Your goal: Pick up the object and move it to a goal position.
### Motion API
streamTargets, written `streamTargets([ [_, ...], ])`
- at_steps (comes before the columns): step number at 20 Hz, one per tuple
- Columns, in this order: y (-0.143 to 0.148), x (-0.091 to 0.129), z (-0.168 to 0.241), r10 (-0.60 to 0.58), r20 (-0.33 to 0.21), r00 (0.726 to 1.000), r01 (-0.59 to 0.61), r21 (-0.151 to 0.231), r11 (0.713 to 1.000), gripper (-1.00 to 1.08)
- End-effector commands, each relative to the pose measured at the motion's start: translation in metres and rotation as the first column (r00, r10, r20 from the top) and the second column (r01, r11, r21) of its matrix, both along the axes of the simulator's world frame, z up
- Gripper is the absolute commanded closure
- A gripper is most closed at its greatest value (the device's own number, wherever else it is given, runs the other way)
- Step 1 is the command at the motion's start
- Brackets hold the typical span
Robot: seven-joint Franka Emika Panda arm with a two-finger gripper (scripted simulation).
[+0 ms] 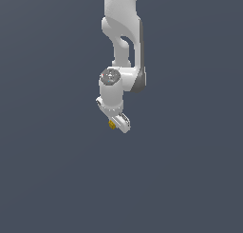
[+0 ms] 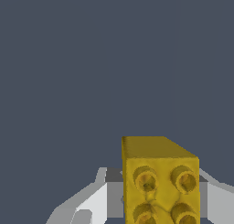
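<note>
Exterior view: hand (image 1: 119,123) points downward and the yellow cube (image 1: 112,125) sits at its fingertips, apparently pinched for carrying. Goal position is not visible. Wrist view: cube (image 2: 160,182) fills the space between the white fingers (image 2: 98,200), studded face toward the camera, consistent with a firm grasp.

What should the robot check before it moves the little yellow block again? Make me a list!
1. Yellow block sits between the gripper fingers: ok.
2. Fingers sit on both sides of the block: ok.
3. Grip tight enough: cannot tell.
4. Block lifted off the ground: cannot tell, plain grey background.
5. Nothing else near the arm: ok, none visible.
6. Goal position in sight: not ok, no marker shows.
</note>
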State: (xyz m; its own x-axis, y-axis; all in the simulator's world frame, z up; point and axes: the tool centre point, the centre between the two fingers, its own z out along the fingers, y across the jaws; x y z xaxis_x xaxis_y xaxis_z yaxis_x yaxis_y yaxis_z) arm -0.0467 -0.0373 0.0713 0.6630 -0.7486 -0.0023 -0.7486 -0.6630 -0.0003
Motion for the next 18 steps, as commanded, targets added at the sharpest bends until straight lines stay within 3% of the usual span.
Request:
streamTargets([
  [1, -0.019, -0.013, 0.016, -0.001, 0.001, 1.000, 0.001, 0.001, 1.000, 1.08],
  [11, -0.099, -0.066, 0.082, -0.001, 0.001, 1.000, 0.001, 0.002, 1.000, 1.08],
  [18, -0.139, -0.090, 0.115, -0.002, 0.001, 1.000, 0.002, 0.000, 1.000, 1.08],
])
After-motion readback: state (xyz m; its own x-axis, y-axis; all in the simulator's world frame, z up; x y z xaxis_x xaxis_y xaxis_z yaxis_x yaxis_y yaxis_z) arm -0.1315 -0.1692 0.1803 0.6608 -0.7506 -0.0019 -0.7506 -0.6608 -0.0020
